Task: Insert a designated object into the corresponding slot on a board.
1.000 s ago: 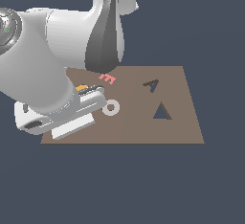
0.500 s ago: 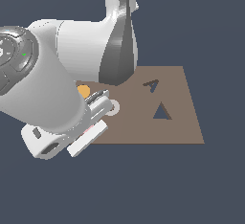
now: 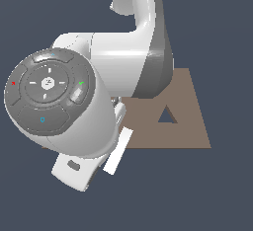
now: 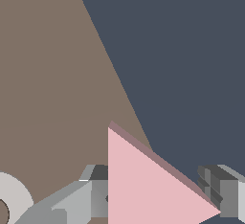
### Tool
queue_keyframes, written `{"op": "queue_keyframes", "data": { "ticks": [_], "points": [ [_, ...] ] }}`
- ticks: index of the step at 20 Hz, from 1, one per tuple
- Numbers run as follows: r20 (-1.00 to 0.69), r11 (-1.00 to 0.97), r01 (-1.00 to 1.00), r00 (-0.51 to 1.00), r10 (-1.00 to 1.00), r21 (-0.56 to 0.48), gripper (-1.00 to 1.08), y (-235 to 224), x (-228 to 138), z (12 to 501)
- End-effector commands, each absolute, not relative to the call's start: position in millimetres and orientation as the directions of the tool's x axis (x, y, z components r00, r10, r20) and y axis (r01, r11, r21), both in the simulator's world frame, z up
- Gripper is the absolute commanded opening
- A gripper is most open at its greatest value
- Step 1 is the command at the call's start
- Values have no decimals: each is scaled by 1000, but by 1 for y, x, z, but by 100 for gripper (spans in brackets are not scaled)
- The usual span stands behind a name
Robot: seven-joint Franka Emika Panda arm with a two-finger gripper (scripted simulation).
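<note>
White Franka arm, filling the centre and left of the exterior view, its grey control dial facing the camera. Brown board, lower right of that frame, partly hidden behind the arm. Dark triangular slot on the board, open. Light-pink triangle, low in the wrist frame, between the gripper's two fingers; whether they touch it, I cannot tell. Grey ring, lower-left corner.
</note>
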State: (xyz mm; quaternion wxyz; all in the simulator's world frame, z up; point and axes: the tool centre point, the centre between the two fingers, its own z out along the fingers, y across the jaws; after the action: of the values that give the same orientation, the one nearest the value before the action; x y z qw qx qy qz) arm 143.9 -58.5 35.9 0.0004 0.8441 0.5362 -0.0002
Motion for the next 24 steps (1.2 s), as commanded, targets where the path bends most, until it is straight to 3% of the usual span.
{"op": "queue_keyframes", "data": {
  "ticks": [1, 13, 24],
  "points": [
    [-1, -341, 940, 341, 940, 1, -100, -45, 149, 37],
    [-1, 51, 999, -51, 999, 1, -100, 19, 152, 38],
    [-1, 424, 905, -424, 905, 1, -100, 79, 130, 39]
  ]
}}
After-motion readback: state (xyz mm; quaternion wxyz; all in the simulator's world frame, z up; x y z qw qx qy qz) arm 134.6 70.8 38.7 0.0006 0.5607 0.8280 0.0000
